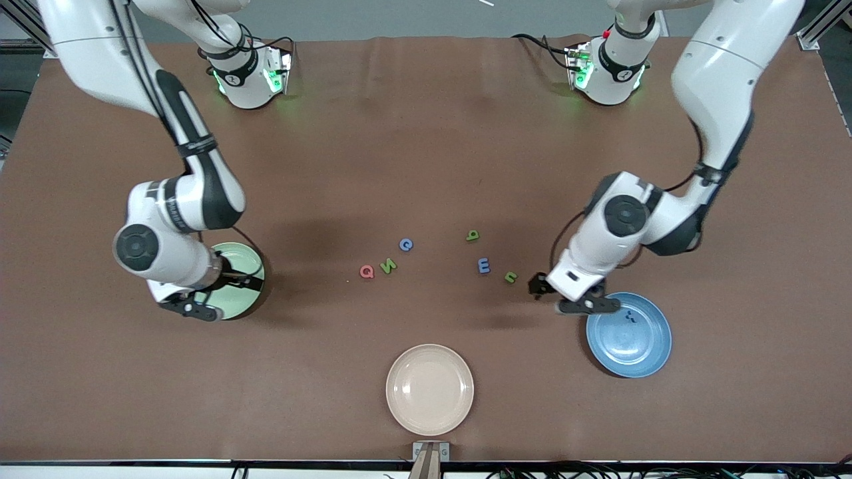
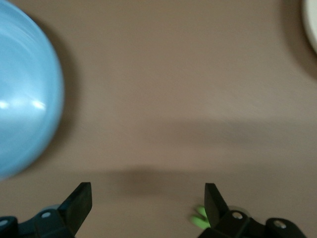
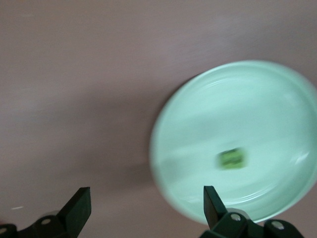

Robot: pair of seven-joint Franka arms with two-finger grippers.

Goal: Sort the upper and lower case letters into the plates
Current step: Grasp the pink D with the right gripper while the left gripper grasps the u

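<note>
The pale green plate (image 1: 247, 261) lies at the right arm's end of the table. My right gripper (image 1: 216, 296) hangs open and empty over its rim. In the right wrist view a small green letter (image 3: 232, 157) lies in this plate (image 3: 257, 99). The blue plate (image 1: 629, 336) lies at the left arm's end, with a tiny blue letter (image 1: 630, 318) in it. My left gripper (image 1: 564, 296) is open and empty over the table beside it, close to the green n (image 1: 510, 277). That letter (image 2: 199, 218) shows by one finger in the left wrist view, with the blue plate (image 2: 25, 99) off to one side.
Several letters lie loose mid-table: pink Q (image 1: 367, 271), green N (image 1: 388, 266), blue G (image 1: 406, 245), a green letter (image 1: 472, 235), blue E (image 1: 484, 266). A cream plate (image 1: 430, 389) sits near the front edge and also shows in the left wrist view (image 2: 312, 25).
</note>
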